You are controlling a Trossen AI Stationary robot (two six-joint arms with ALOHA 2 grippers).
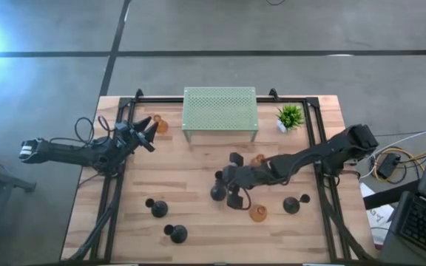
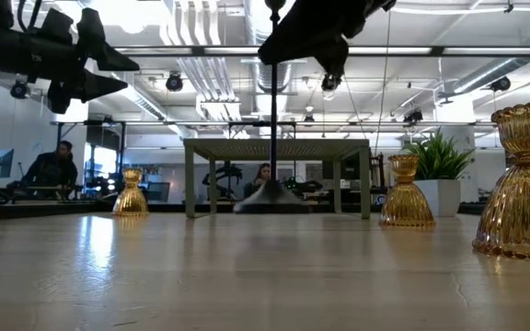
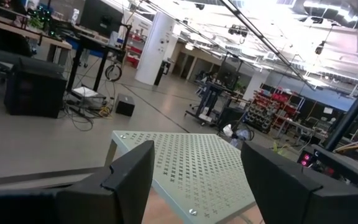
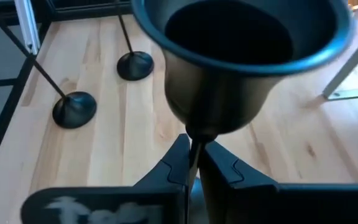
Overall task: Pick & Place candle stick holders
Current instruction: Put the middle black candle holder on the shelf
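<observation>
My right gripper (image 1: 228,186) is shut on a tall black candle stick holder (image 1: 218,193) at the table's middle; its stem (image 2: 272,119) stands upright in the low view. Two black holders (image 1: 159,208) (image 1: 176,233) stand on their round bases at the near left, and another (image 1: 292,205) at the near right. Amber glass holders stand at the far left (image 1: 160,124), at the middle (image 1: 257,159) and toward the near edge (image 1: 257,213). My left gripper (image 1: 145,134) is open and empty, raised over the far left. My right gripper pinches the black holder's thin stem (image 4: 195,147) between its two fingers, right under the cup (image 4: 229,56) at the top. The fingers come from the table's right and lie across the stem. The holder hangs upright, its base (image 2: 270,204) a little clear of the table.
A green perforated metal rack (image 1: 220,111) stands at the far middle, also in the left wrist view (image 3: 191,168). A small green potted plant (image 1: 290,117) is at the far right. Black rails (image 1: 117,185) run along both table sides. Bare wood lies along the near middle.
</observation>
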